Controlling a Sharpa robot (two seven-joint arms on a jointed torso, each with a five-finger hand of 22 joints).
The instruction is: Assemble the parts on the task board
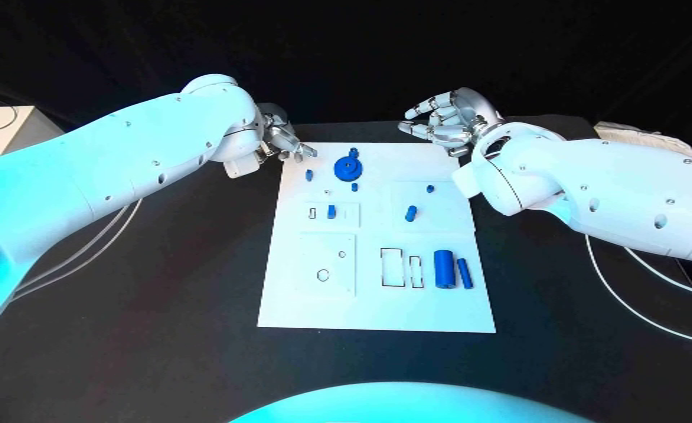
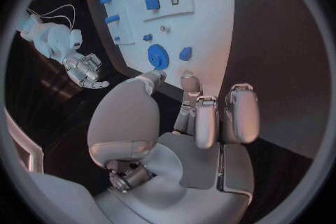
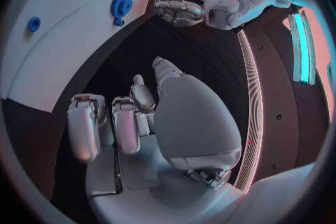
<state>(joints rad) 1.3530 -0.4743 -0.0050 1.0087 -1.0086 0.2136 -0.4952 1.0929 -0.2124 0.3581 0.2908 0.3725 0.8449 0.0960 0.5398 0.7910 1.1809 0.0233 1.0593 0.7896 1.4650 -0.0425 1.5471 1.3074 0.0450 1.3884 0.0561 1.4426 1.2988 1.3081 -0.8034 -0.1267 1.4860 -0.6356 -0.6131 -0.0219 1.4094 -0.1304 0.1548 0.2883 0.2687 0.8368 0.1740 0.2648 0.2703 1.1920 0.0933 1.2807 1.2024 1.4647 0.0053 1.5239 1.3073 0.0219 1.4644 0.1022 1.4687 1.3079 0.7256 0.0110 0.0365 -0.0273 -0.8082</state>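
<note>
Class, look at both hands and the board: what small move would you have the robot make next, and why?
Probably bring the left hand a little forward and down toward the blue gear. Both hands hold nothing, fingers apart, off the far corners of the task board. The left hand is the closer of the two to the gear; the right hand hangs farther back.

White board (image 1: 378, 273) on a black table (image 1: 159, 323); small blue parts (image 1: 444, 269) and a blue gear (image 1: 348, 167); silver hands (image 1: 450, 119), white arms (image 1: 130, 168).
</note>
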